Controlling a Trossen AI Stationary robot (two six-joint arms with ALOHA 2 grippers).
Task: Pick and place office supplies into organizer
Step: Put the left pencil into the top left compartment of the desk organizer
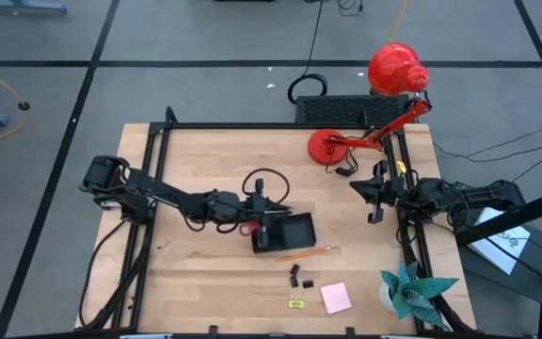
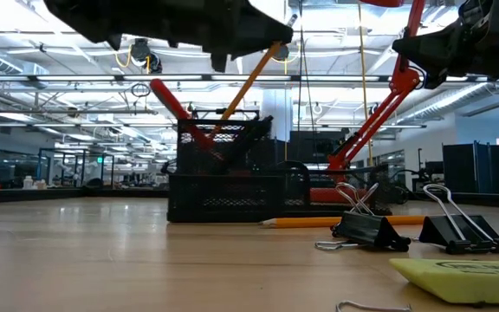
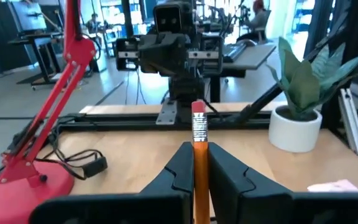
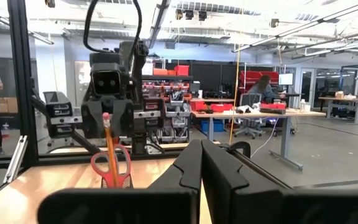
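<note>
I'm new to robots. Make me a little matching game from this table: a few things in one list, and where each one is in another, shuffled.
Things:
1. left gripper
2. scissors
3. binder clips
4. right gripper

Places or states:
A. lying loose on the table, in front of the organizer
B. shut on a pencil, above the organizer
C. shut on nothing, waiting near the lamp
D. standing in the organizer, red handles up

Pairs: 1-B, 2-D, 3-A, 4-C
</note>
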